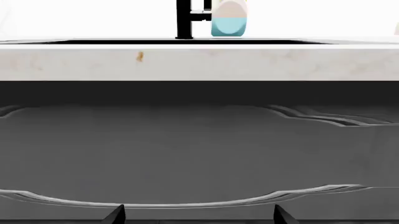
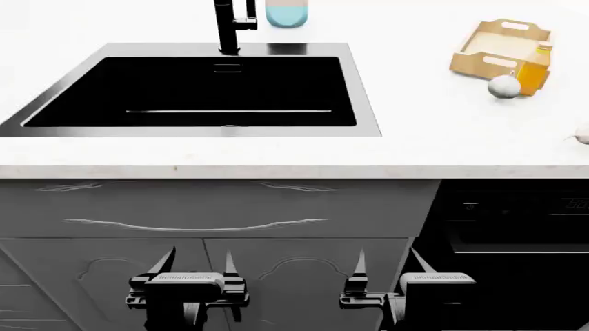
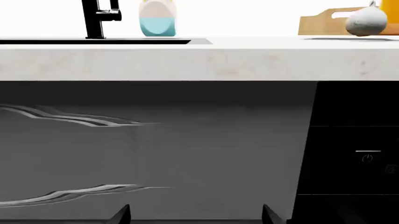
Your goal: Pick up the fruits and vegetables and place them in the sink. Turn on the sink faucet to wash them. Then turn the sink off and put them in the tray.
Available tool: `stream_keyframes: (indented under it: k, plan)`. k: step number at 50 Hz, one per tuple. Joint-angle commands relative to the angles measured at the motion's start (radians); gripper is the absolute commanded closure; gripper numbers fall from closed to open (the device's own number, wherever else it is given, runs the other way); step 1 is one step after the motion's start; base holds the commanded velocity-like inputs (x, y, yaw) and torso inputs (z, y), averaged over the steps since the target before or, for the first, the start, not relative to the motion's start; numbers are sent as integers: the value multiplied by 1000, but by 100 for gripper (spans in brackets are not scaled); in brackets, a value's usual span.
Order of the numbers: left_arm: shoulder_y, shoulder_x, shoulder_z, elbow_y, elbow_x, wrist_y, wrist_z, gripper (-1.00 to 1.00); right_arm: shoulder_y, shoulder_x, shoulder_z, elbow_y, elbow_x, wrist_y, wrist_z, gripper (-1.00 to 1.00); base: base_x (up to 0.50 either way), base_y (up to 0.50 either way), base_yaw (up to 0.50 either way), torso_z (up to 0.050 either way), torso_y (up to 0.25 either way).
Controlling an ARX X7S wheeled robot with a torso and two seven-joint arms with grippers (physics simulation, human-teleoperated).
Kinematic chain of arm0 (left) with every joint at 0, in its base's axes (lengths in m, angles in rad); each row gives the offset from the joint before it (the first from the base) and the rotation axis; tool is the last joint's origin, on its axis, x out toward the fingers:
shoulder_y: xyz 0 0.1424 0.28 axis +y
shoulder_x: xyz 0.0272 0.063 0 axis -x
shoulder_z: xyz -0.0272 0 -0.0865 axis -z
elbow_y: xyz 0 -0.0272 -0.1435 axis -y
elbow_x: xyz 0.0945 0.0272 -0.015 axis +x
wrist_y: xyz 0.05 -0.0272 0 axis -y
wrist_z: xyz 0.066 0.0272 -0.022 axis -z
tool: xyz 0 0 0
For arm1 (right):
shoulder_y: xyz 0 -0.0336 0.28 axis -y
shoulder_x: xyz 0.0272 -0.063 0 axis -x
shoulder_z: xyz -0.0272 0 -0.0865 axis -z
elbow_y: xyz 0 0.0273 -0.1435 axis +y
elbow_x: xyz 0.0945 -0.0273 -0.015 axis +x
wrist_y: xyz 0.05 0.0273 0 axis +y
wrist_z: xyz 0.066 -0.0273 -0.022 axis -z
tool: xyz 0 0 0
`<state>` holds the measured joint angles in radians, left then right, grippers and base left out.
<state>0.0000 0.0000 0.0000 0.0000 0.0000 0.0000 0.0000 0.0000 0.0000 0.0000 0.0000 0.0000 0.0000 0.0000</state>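
Both grippers are held low in front of the cabinet doors, below the countertop (image 2: 432, 148); the left gripper (image 2: 189, 265) and the right gripper (image 2: 401, 265) are each seen with fingers spread apart and nothing between them. The garlic bulb (image 2: 503, 85) rests on the counter just beside the wooden tray (image 2: 478, 43), touching or nearly touching the orange bottle (image 2: 534, 67); the radish (image 2: 583, 134) is only partly caught at the head view's right edge, nearer the counter's front. Both items lie up and to the right of the hands, well apart from the sink (image 2: 363, 96) and the black faucet (image 2: 228, 27); the right arm is judged the nearer, so the first reach is best made with it; being round, neither item imposes a grasp axis.
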Motion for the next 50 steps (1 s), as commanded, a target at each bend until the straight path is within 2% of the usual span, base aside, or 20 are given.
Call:
stream_keyframes:
  k: [1, 8, 11, 21, 28, 39, 50]
  plan:
    - [0, -16, 18, 7, -14, -9, -21, -100, 2, 16, -21, 7, 13, -5, 20, -100, 0, 0, 0, 0, 0]
    - [32, -65, 67, 137, -11, -56, -14, -100, -2, 43, -52, -38, 25, 20, 44, -100, 0, 0, 0, 4, 0]
    - [36, -84, 78, 228, -21, -131, 2, -100, -4, 57, -57, -95, 28, 64, 49, -100, 0, 0, 0, 50, 0]
    - [-99, -139, 40, 579, -110, -610, 36, -100, 44, 131, -26, -441, 90, 413, 35, -100, 0, 0, 0, 50, 0]
    - [-242, -154, -11, 695, -200, -855, 53, -100, 88, 176, 9, -598, 139, 566, 20, -100, 0, 0, 0, 50, 0]
    - [-308, -160, -31, 846, -263, -1034, 36, -100, 68, 217, 83, -778, 222, 640, -5, -100, 88, -302, 0, 50, 0]
    - [-462, -173, 9, 921, -317, -1241, 32, -100, 81, 264, 184, -881, 341, 757, -37, -100, 208, -468, 0, 50, 0]
